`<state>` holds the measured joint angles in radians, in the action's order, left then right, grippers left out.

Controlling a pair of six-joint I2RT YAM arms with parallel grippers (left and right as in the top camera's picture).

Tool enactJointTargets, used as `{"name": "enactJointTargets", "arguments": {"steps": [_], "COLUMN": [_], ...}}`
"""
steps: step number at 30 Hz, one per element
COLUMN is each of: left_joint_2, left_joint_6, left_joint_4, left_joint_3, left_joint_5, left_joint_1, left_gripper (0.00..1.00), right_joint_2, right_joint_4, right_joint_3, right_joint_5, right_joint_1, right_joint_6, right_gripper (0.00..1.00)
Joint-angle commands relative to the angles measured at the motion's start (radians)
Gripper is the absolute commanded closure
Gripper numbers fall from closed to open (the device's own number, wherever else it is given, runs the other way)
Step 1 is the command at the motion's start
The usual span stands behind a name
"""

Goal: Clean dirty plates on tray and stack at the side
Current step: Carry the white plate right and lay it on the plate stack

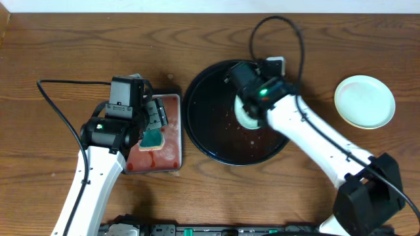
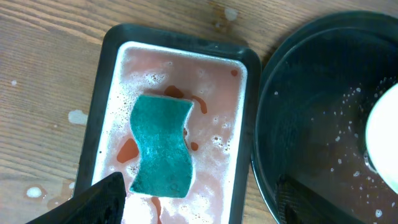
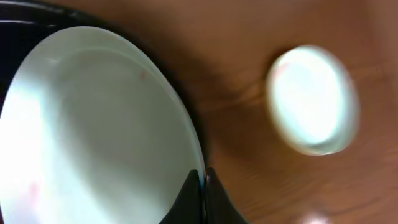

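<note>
On the left of the wooden tabletop point(image 1: 52, 39), the left fingers point(image 2: 102, 198) are hanging spread apart above a small tray point(image 2: 109, 93), gripping nothing. That small rectangular tray is holding pinkish, foamy water with red streaks, and a teal sponge point(image 2: 161, 146) is lying flat in it, just below the open fingers. A few wet spots are showing on the wood around the tray's left side.

Just beside it to the right, the large round black tray point(image 1: 210, 131) is sitting near the middle of the tabletop, its glossy floor speckled with droplets and bits of foam. Above it, toward its right half, a pale mint-white plate point(image 3: 93, 130) is being held: the right fingers point(image 3: 194, 198) are pressing together on its rim, one on each face of the edge. The plate is looking mostly clean, with only faint pinkish traces on its surface. It is lifted off the tray.

Farther right, well apart from the black tray, a second plate point(image 1: 365, 101) is lying on the tabletop, pale and round with no sauce showing; whether more plates are lying under it I cannot tell.
</note>
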<state>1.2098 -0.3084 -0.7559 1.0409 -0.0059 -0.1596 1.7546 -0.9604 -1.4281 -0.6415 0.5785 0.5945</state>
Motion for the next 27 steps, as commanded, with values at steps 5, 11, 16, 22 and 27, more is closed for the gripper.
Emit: {"name": "enactJointTargets", "arguments": {"steps": [5,11,16,22,27], "left_joint_2": [-0.003,-0.003,-0.003,-0.003,-0.003], "left_joint_6": [0.02,0.02,0.02,0.02,0.019], "left_joint_4": [-0.003,-0.008,-0.014,-0.014,-0.013], "left_joint_3": [-0.003,-0.003,-0.003,-0.003,-0.003], "left_joint_5": [-0.002,-0.002,-0.001,-0.001,-0.001], "left_joint_1": [0.002,0.002,0.002,0.002,0.002], "left_gripper": [0.23,0.23,0.23,0.23,0.23], "right_joint_2": [-0.066,-0.095,-0.1,-0.1,-0.098], "right_joint_4": [0.041,0.013,0.003,0.057,0.187], "right_joint_3": [-0.016,-0.016,-0.014,0.032,0.139], "right_joint_5": [0.576,0.635,0.636,0.635,0.622], "right_joint_1": [-0.279,-0.54,-0.793,-1.017,-1.115], "right_joint_6": [-0.084,-0.157,-0.229,-0.256,-0.259], "right_gripper": [0.99,0.99,0.99,0.99,0.99]}}
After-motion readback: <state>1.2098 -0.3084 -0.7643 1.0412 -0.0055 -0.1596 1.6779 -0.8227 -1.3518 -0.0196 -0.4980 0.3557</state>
